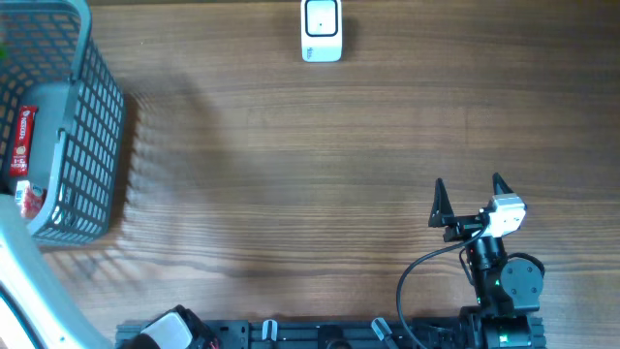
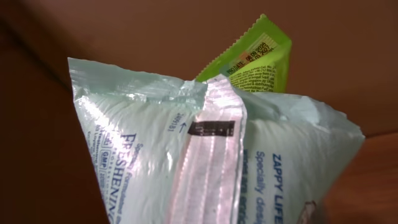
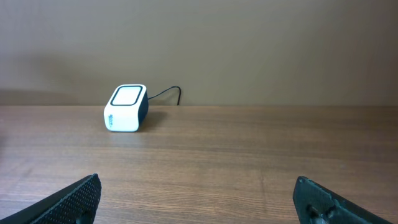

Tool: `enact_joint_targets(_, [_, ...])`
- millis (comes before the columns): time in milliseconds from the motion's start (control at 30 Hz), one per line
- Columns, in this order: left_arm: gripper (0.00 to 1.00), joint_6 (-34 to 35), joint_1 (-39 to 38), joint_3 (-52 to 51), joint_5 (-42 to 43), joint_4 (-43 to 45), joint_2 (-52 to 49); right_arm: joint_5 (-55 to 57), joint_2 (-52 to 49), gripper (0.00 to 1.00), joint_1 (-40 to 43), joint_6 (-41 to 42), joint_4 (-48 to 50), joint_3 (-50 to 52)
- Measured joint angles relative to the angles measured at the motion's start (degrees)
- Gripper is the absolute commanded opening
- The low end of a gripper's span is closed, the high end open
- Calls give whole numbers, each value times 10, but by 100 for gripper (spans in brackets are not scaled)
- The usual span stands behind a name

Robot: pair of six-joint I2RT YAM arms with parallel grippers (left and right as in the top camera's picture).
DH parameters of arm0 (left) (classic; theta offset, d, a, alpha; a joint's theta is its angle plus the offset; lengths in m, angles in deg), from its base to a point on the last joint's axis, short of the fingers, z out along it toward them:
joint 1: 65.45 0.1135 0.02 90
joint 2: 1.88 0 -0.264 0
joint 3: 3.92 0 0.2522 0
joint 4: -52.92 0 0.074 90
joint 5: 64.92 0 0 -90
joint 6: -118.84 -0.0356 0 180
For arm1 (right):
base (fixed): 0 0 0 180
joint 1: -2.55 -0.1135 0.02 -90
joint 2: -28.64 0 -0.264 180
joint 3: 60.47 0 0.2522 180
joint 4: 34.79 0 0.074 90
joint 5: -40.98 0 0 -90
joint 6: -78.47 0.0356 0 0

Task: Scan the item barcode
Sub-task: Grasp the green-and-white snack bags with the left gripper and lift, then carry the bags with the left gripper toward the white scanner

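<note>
Two packs show at your left hand: it looks clamped on the pale wipes packet point(image 2: 205, 168), green sachet point(image 2: 258, 59) behind, both outside the overhead view, away from the scanner point(image 1: 322, 29). Sachet could drop or scan instead. Your right hand point(image 1: 469, 184) sits spread apart, empty.

We see a pale mint wipes packet point(image 2: 186, 155), crinkled and upright, close before the left wrist camera. A white seam strip with a black bar runs down its middle. The white scanner point(image 1: 322, 29) sits at the far edge of the table point(image 1: 291, 174), window facing up.
</note>
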Motion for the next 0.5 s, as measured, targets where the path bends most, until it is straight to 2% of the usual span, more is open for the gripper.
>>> enact_joint_targets(167, [4, 90, -125, 0, -7, -25, 50, 0, 0, 100, 0, 0, 0, 0])
enact_joint_targets(267, [4, 173, -211, 0, -13, -124, 64, 0, 0, 100, 0, 0, 0, 0])
enact_joint_targets(367, [4, 229, -283, 0, -16, -216, 42, 0, 0, 100, 0, 0, 0, 0])
enact_joint_targets(500, [4, 278, -371, -19, -26, -278, -30, 0, 0, 100, 0, 0, 0, 0])
